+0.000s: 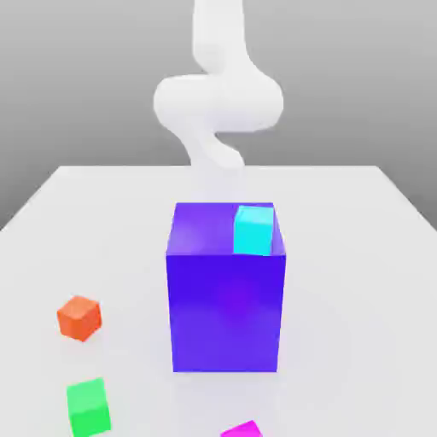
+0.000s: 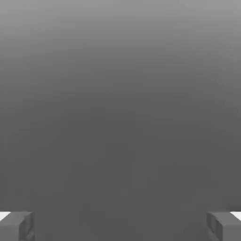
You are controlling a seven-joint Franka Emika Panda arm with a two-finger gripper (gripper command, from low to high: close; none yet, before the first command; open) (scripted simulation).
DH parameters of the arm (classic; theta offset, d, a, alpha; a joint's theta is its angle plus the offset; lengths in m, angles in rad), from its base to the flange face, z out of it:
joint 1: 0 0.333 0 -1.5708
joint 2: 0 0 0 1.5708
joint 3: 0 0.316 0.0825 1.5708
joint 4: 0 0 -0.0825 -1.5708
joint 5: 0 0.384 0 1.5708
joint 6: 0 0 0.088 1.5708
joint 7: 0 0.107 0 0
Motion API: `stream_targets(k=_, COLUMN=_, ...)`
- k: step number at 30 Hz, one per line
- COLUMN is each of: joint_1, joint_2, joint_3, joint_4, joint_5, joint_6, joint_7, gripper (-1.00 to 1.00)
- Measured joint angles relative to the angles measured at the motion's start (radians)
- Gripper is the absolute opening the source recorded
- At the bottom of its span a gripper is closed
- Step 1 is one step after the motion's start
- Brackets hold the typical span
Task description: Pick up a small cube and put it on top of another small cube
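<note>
Your gripper point(image 2: 120, 228) stands wide, empty; reaching low toward the magenta cube point(image 1: 242, 430), at the exterior view's six o'clock, could clip the blue-purple block point(image 1: 224, 320), toppling the cyan cube point(image 1: 253, 231).

I can't read any text, label, brand, number or sign from where I sit, in either the exterior view or the hand view.
</note>
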Motion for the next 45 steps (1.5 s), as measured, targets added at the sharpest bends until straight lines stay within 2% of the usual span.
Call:
stream_targets(k=13, joint_1=0.214, joint_2=0.307, joint_3=-0.185, joint_4=0.008, joint_5=0.057, joint_6=0.083, joint_7=-0.545, gripper=0.00)
stream_targets(k=22, joint_1=0.313, joint_2=0.523, joint_3=-0.275, joint_4=0.014, joint_5=0.147, joint_6=0.138, joint_7=-0.955, gripper=0.00)
stream_targets(k=35, joint_1=0.341, joint_2=0.837, joint_3=-0.281, joint_4=0.023, joint_5=0.265, joint_6=0.216, joint_7=-1.537, gripper=0.00)
stream_targets(k=45, joint_1=0.292, joint_2=1.053, joint_3=-0.223, joint_4=0.024, joint_5=0.229, joint_6=0.293, joint_7=-1.896, gripper=0.00)
